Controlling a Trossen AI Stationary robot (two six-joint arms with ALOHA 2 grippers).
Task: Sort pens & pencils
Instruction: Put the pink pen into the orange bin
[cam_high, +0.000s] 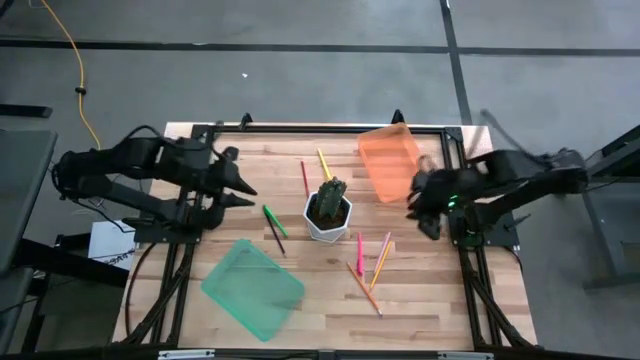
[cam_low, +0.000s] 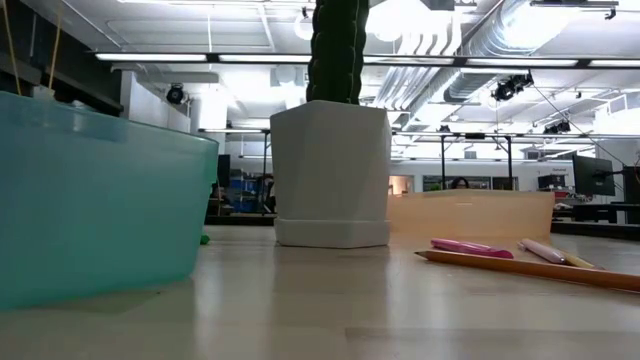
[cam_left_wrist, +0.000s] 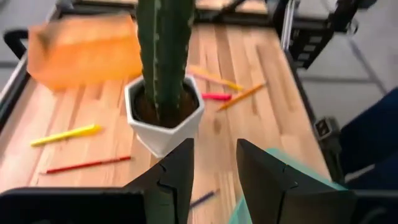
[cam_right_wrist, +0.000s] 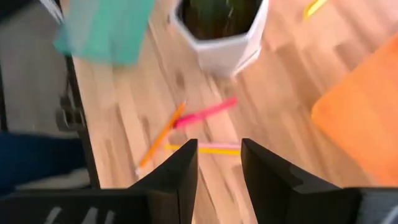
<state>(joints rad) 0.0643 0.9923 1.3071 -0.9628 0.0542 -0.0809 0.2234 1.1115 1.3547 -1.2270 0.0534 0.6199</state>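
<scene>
Pale wood planks make up the surface (cam_high: 440, 300), and at its middle stands a white pot (cam_high: 328, 217) with a dark green cactus (cam_high: 331, 192).

The left hand (cam_high: 244, 190) hangs above the surface's left side, its two fingers (cam_left_wrist: 177, 171) parted with nothing between them. Just ahead of it, between it and the pot, lie the green pen (cam_high: 273, 219) and the dark pencil (cam_high: 276, 238), side by side. Beyond them, on the far side of the pot's left flank, the red pencil (cam_high: 304, 177) and the yellow pen (cam_high: 324, 163) lie apart from one another. A teal tray (cam_high: 253, 288) sits near the front edge, on this hand's side.

The right hand (cam_high: 420, 208) hovers at the right side — fingers (cam_right_wrist: 180, 174) likewise spread and empty — just beside the near corner of the orange tray (cam_high: 390, 160), which lies at the back right. In front of this hand, toward the pot and the front edge, the pink pen (cam_high: 360, 253) lies close to the pot's foot. The light pink pen and the yellow-orange pencil (cam_high: 381, 259) slant just beside it, and the orange pencil (cam_high: 364, 289) runs farther toward the front edge. From this hand's wrist view the four show as a loose cluster directly past the fingertips, the pink pen (cam_right_wrist: 205, 113) nearest the pot.

Neither hand touches a pen or a pencil — all eight lie flat on the wood, outside both trays.
</scene>
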